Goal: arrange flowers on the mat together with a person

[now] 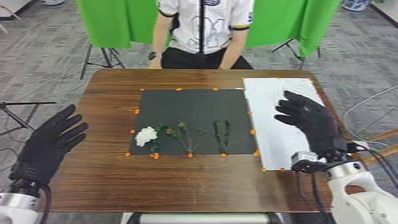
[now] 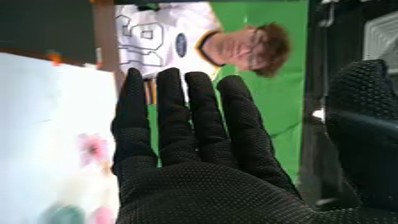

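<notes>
Flowers (image 1: 146, 135) lie flat on the near half of the dark mat (image 1: 192, 106), in a loose row: white bloom (image 1: 143, 137) at the left end with dark greenery (image 1: 155, 145) just beside it, thin branching sprig (image 1: 189, 144) in the middle, dark leafy stem (image 1: 222, 135) toward the right. Long axes of sprig and leafy stem run near-to-far, roughly parallel, with space between.

Leafy stem is off to the left and a bit nearer the table's front edge from the right hand (image 1: 311, 117); of the two hands, the right is nearer to it. White bloom sits nearer the left hand (image 1: 49, 145). Next move, if it's the right arm's, likely wants a leftward shift, then fingers closing across the stem's long axis. Thin stems pressed flat could be hard to pinch; sweeping in low might drag them.

Right hand is over the white sheet (image 1: 272, 130), fingers extended, released, nothing held. Left hand by the table's left side, also relaxed and unloaded.

Mat and sheet are side by side on the brown table (image 1: 200, 182); mat carries the flowers, orange tape (image 1: 155, 156) along its edges. Pink patch (image 2: 93, 149) on the sheet, printed or real, can't tell.
</notes>
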You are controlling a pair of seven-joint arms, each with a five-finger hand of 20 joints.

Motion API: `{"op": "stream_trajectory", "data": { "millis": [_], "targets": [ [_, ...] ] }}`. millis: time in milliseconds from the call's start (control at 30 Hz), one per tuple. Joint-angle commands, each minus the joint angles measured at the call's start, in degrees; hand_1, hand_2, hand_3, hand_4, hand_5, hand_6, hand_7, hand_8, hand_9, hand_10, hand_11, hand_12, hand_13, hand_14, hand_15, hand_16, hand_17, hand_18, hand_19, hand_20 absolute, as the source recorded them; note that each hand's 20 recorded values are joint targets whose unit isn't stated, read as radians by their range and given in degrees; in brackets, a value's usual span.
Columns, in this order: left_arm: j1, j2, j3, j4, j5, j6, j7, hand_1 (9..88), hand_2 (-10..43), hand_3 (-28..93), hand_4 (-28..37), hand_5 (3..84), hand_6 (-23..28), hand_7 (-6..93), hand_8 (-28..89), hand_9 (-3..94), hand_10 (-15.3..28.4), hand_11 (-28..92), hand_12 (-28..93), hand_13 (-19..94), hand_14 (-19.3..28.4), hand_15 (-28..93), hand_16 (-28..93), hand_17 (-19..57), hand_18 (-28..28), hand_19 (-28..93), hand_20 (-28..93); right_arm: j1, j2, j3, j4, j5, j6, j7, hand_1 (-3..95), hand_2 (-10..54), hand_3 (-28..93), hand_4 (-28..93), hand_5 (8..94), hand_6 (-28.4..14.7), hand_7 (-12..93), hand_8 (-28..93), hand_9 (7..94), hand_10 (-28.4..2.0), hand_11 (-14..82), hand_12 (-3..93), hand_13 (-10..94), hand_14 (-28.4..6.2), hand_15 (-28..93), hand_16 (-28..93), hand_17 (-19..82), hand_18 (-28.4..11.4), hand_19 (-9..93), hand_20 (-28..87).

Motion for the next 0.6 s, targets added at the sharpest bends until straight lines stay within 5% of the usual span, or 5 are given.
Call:
{"op": "stream_trajectory", "data": {
  "millis": [33, 600],
  "targets": [
    [0.1, -0.48, -0.24, -0.28, -0.04, -0.46, 0.20, 26.2, -4.2, 70, -24.8, 30.6, 2.6, 14.3, -7, 26.4, 10.9, 14, 20, 22, 14.4, 21, 4, -8.1, 21.7, 43, 10, -5.1, -2.1, 3.3, -1.1, -0.8, -1.3, -0.4, 19.8, -3.6, 83, -23, 37.9, -6.5, 15, -8, 38.2, -14.2, 13.0, 26.5, 32, -11.6, 17, 35, 12, -19.4, 45, 30],
    [-0.1, -0.40, 0.49, 0.14, 0.03, -0.92, -0.17, 26.2, -4.3, 70, -24.8, 30.7, 2.6, 14.2, -7, 26.5, 10.9, 14, 19, 22, 14.3, 21, 4, -8.1, 21.7, 43, 10, -4.9, 1.7, 6.3, -1.0, -1.6, -1.0, -0.7, 20.2, -3.8, 84, -22, 38.3, -6.1, 15, -8, 38.5, -13.9, 13.1, 26.3, 32, -11.6, 17, 34, 12, -19.5, 44, 30]
  ]
}}
